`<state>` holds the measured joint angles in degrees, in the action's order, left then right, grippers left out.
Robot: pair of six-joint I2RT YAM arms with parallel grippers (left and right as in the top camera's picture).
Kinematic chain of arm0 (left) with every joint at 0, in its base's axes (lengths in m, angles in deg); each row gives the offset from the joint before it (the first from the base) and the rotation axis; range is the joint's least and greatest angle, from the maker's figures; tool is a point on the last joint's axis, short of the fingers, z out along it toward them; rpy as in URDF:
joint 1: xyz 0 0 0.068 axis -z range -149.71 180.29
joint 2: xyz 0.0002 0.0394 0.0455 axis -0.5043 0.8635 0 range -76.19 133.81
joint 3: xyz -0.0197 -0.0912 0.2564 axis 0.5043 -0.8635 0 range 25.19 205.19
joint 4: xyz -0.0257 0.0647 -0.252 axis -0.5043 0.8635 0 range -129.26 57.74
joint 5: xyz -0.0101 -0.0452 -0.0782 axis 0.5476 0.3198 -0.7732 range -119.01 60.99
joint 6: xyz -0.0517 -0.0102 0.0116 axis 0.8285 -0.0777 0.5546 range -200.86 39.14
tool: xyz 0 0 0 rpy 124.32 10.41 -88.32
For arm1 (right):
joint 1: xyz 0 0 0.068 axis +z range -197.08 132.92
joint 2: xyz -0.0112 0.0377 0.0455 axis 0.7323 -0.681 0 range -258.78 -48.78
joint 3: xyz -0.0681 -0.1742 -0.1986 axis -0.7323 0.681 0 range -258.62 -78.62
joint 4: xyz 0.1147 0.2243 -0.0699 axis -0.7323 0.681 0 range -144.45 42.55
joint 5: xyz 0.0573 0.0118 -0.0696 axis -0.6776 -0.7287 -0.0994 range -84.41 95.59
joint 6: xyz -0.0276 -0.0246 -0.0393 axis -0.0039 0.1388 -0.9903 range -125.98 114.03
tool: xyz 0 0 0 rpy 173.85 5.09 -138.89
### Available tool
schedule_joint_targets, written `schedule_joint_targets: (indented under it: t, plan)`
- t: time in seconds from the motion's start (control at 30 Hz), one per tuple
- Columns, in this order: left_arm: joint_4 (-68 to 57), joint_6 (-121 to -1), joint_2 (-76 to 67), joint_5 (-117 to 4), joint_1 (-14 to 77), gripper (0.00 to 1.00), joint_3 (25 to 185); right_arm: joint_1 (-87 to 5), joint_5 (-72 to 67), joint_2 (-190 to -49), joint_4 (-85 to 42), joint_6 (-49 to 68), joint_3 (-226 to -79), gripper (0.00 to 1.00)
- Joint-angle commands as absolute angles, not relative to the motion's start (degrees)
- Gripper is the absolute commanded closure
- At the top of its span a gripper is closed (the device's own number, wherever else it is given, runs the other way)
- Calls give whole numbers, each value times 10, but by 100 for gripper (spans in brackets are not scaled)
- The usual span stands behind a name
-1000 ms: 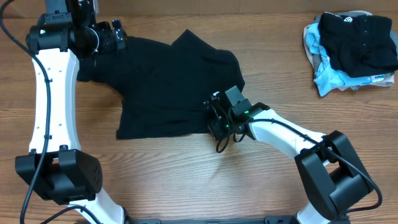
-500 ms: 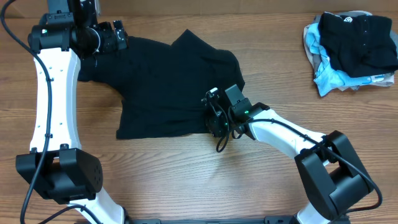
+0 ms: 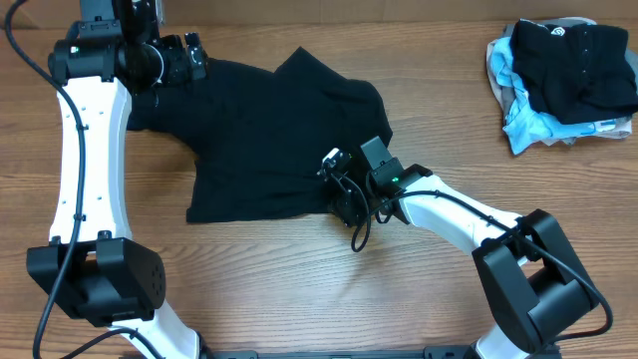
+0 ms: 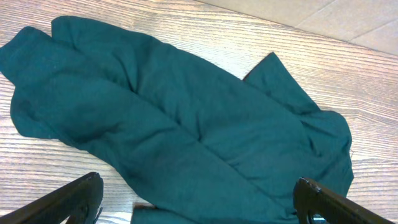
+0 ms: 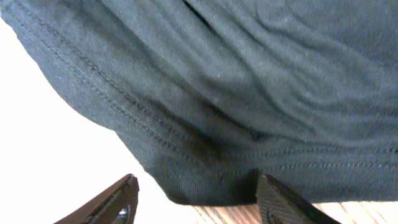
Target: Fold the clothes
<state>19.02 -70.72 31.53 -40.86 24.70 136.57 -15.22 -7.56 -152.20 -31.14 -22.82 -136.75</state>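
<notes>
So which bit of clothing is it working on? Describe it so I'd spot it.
Look at the wooden table: near its middle lies the black garment. It is the only piece spread out on its own; the other clothes sit bunched in a pile at the far right corner, with light blue showing.

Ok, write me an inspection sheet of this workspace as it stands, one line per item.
Surface: wooden table, no spills seen.
Job's things: black garment spread out on the table, wrinkled, with one flap turned over at its far edge; not folded up yet.
Clutter: pile of clothes at the far right, black on top of light blue and grey.
Grippers: left gripper open above the garment's far left end; right gripper open, a finger on each side of the near right hem.
Cables: black cable loops off the right wrist beside the hem.
Surroundings: pale surface beyond the table edge; nothing else seen.
</notes>
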Motion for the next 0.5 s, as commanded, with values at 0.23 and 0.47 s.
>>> schedule_joint_targets:
  t: [0.23,0.47]
  plan:
    - [188,-719,336,-406,255,0,1370,-175,-89,-1544,-334,-257,-1378,38]
    - [192,-718,367,-410,255,0,1370,-180,-102,-1547,-336,-258,-1378,66]
